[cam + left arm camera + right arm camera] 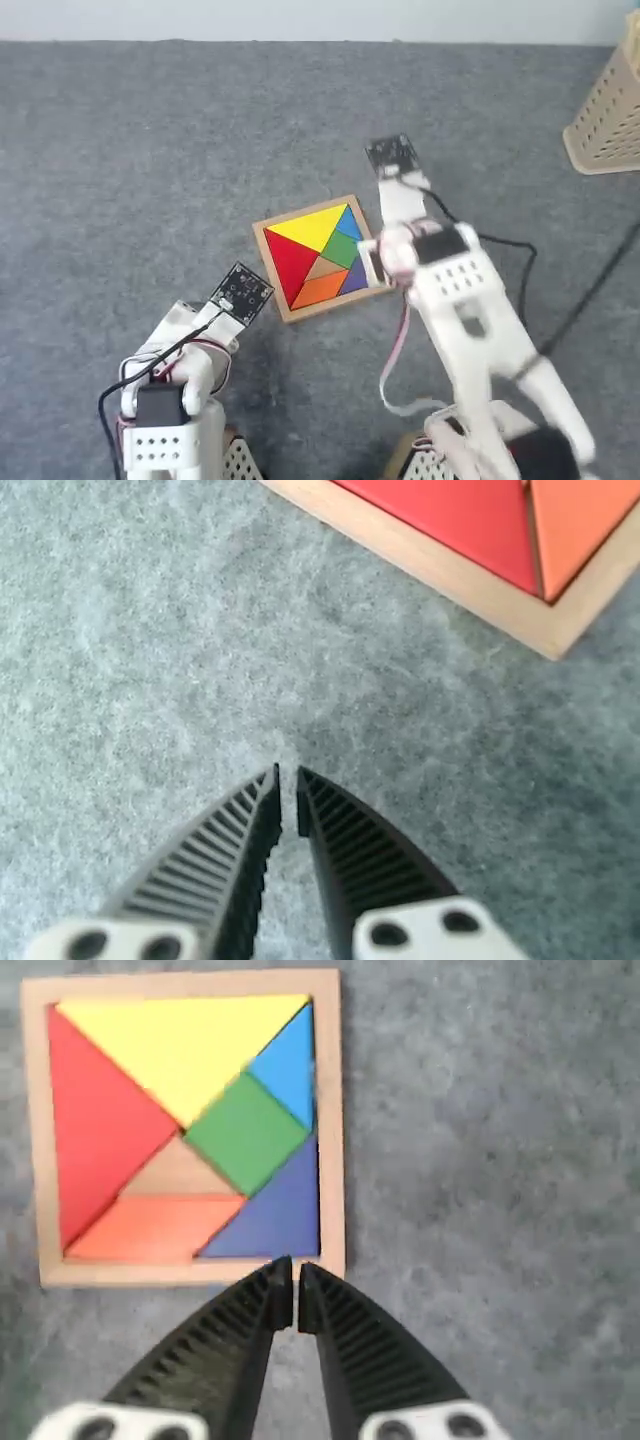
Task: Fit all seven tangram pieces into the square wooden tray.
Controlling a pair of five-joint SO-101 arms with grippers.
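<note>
Square wooden tray [322, 307] on grey table [150, 150], seven coloured tangram pieces [318, 255] filling it flush; right end effector [374, 264] just beside tray's edge; left end effector [243, 293] near opposite edge; cream slotted basket [608, 105] well apart from both.

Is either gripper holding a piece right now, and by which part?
Nothing is held. The left gripper is shut and empty over the carpet near the tray; the right gripper is shut and empty at the tray's edge.

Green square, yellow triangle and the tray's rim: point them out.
green square [245, 1132], right wrist view, its middle.
yellow triangle [185, 1045], right wrist view, its middle.
tray [331, 1110], right wrist view, bare wooden rim.
</note>
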